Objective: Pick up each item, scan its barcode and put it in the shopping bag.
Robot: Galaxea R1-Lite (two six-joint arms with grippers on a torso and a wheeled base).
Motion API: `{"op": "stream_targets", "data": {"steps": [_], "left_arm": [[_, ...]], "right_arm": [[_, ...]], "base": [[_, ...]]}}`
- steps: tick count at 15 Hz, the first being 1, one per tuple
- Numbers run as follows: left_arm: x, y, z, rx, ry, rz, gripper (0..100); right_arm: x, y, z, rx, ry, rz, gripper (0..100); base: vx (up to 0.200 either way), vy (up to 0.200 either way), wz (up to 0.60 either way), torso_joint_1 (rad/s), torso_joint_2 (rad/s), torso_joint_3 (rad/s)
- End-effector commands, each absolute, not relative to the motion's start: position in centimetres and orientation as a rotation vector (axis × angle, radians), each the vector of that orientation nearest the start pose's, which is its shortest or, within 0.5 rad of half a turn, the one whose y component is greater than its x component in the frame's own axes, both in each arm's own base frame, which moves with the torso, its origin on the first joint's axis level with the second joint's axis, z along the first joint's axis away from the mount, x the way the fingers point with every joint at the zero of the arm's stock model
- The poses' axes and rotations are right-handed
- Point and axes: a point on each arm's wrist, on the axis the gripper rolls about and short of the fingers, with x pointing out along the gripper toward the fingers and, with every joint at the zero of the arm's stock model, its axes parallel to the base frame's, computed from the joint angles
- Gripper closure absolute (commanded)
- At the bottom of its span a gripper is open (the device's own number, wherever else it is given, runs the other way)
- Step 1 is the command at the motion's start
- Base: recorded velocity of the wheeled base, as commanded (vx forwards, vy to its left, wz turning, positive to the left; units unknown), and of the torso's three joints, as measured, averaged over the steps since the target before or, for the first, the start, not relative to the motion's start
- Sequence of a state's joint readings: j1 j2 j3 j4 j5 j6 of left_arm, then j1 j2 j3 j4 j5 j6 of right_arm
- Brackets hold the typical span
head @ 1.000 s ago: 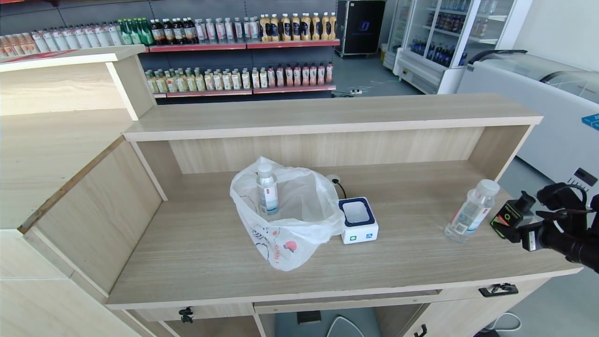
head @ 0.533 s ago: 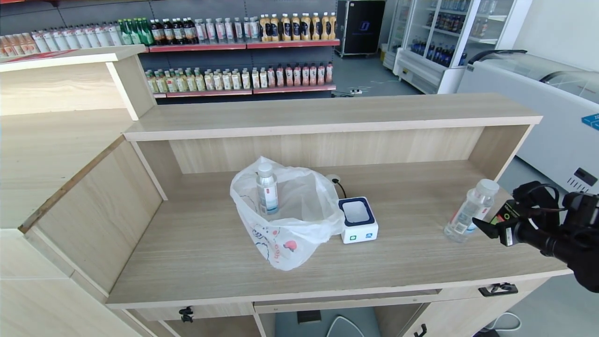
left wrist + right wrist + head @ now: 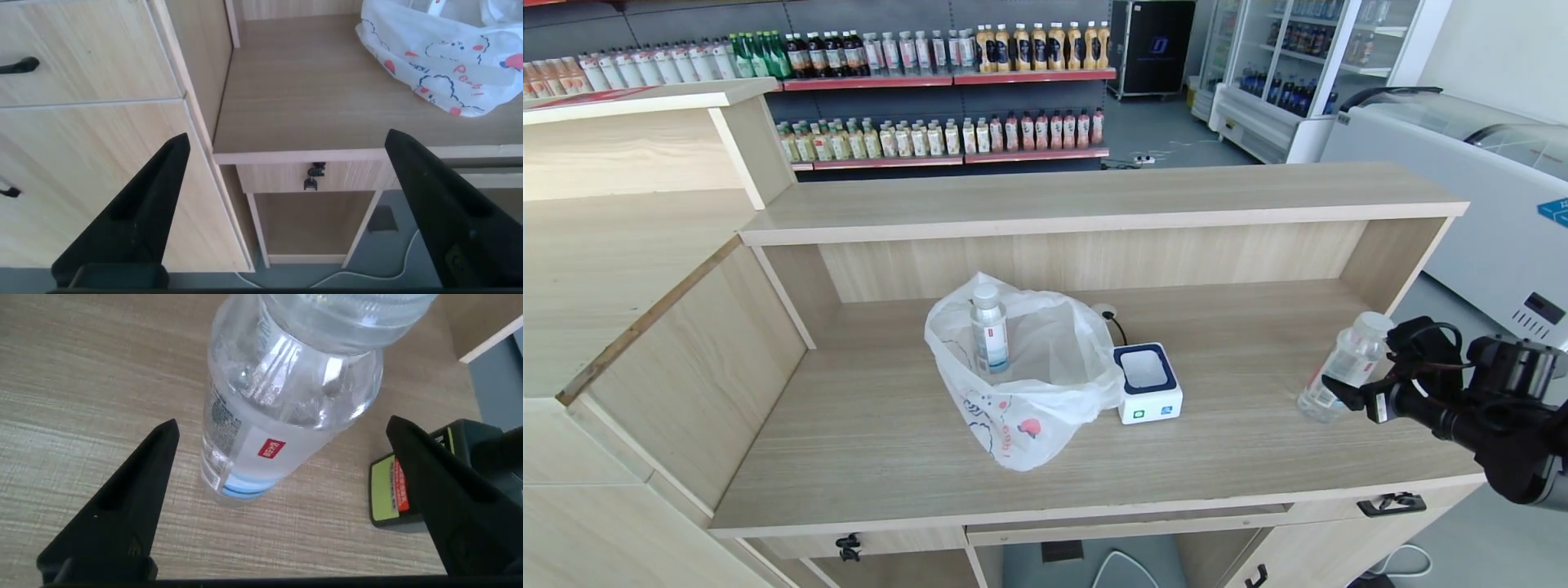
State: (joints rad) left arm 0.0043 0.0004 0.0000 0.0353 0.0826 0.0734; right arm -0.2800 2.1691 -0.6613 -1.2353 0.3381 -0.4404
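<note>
Two bottles, head view: the first bottle (image 3: 989,331) stands upright inside the shopping bag (image 3: 1029,416). The second bottle (image 3: 1342,359) stands on the counter (image 3: 1241,457) at the right, well apart from the bag.
Right gripper, head view: the right gripper (image 3: 1347,382) has travelled left from the counter's right end over the last second. It now sits at the second bottle's lower body, and the bottle has not shifted.
Task status: one item looks bagged. The second is probably about to be grasped, with its scan and bagging still to do.
Scanner: the white scanner (image 3: 1146,382) with a dark blue rim sits just right of the bag, between the bag and the second bottle.
Left gripper, left wrist view: the left gripper (image 3: 278,220) hangs low off the counter's near left corner. Its fingers are spread wide and hold nothing.
Right gripper, right wrist view: the fingers are spread, one on each side of the second bottle, with a gap showing on both sides.
Writing: the second bottle carries a small red patch, a blue band and fine print too small to read. The bag bears red and blue cartoon print. A black container (image 3: 400,490) just beside the bottle has a green-and-red sticker.
</note>
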Motion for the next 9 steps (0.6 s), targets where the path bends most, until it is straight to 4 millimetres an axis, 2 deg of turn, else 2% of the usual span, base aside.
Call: {"op": "stream_targets", "data": {"steps": [1,5,9], "left_arm": [[-2.3,0.2,7.2,0.075,0.038,0.086,0],[-2.3,0.2,7.2,0.075,0.038,0.086,0],[-2.3,0.2,7.2,0.075,0.038,0.086,0]], "right_arm": [[34.8,-8.7,4.1,-0.347,0.255,0.13,0],[36.2,-7.1,3.6,-0.314,0.221,0.17,0],[37.0,-6.5,3.0,-0.317,0.221,0.187,0]], "base": [[0.0,0.0,0.0,0.0,0.0,0.0],[0.0,0.0,0.0,0.0,0.0,0.0],[0.0,0.0,0.0,0.0,0.0,0.0]]}}
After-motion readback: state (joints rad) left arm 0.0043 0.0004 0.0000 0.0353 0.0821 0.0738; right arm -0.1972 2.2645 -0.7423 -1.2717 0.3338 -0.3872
